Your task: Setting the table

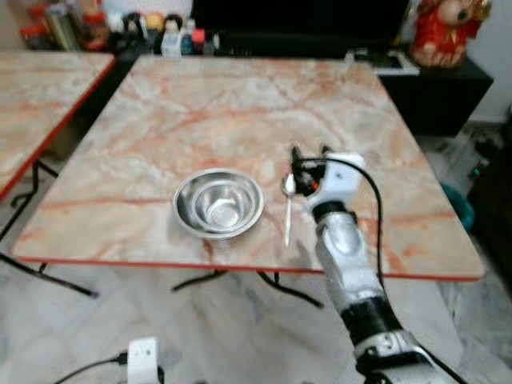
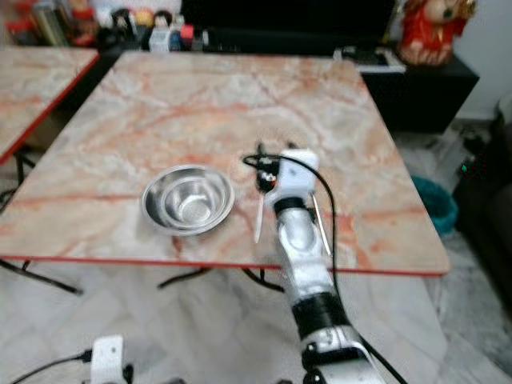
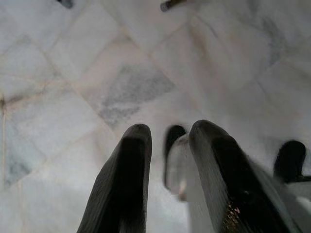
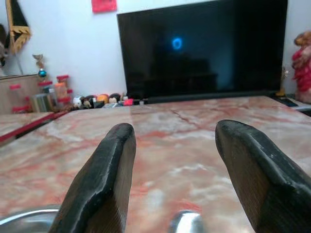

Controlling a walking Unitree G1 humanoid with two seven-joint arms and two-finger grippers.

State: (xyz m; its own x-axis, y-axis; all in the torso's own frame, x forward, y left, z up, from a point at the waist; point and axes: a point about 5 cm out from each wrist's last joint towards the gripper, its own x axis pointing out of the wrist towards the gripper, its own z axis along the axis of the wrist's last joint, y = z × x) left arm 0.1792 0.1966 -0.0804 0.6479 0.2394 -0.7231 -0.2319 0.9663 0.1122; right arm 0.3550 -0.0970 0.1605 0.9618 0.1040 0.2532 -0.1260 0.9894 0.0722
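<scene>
Sitting near the front edge of the pink-veined marble table (image 1: 200,104), the round stainless steel bowl (image 1: 218,202) marks a diner's place, upright and empty. Just beside it on the right lies the slim silver spoon (image 1: 288,204), handle toward the table edge, where cutlery belongs in a setting. Over the spoon's head hovers the right gripper (image 1: 308,152), fingers spread apart and holding nothing. The left gripper (image 3: 167,160) hangs over floor tiles, fingers slightly parted, empty.

Head views overlook the table (image 1: 240,104); left wrist faces floor (image 3: 121,87).
</scene>
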